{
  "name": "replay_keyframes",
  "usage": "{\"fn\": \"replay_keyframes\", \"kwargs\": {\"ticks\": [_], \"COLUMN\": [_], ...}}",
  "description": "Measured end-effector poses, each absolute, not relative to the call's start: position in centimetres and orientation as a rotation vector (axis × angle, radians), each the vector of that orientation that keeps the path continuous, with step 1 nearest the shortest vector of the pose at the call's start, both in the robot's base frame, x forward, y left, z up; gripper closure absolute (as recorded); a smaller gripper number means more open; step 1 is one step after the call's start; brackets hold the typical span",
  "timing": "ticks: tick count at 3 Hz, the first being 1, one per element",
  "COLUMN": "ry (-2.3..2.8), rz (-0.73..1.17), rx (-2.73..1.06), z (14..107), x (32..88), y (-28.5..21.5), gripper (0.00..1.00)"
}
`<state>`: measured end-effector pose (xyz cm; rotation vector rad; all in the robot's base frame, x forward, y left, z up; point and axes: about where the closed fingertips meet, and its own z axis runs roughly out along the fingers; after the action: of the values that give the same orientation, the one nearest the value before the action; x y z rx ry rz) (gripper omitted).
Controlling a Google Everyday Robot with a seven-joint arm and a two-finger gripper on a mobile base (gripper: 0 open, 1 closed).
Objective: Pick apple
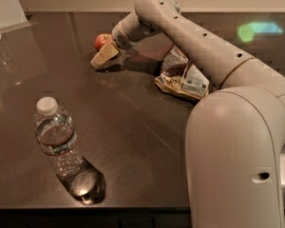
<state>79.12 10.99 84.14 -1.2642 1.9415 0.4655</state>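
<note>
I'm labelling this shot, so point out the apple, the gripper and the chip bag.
apple (102,40): camera view, its red side.
gripper (103,55): camera view, its tan tip, close beside the apple.
chip bag (183,76): camera view, middle of its crumpled front.
</note>
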Motion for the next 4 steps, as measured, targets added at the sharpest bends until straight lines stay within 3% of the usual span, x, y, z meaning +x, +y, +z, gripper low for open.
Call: {"fn": "replay_keyframes", "kwargs": {"ticks": [1, 4], "ry": [1.957, 1.910], "rz": [0.465, 0.472], "rx": [-1.219, -1.232], "z": [84.6, 87.9], "x": [80.4, 78.0], "y": [10.5, 8.4], "gripper": [0.17, 0.87]}}
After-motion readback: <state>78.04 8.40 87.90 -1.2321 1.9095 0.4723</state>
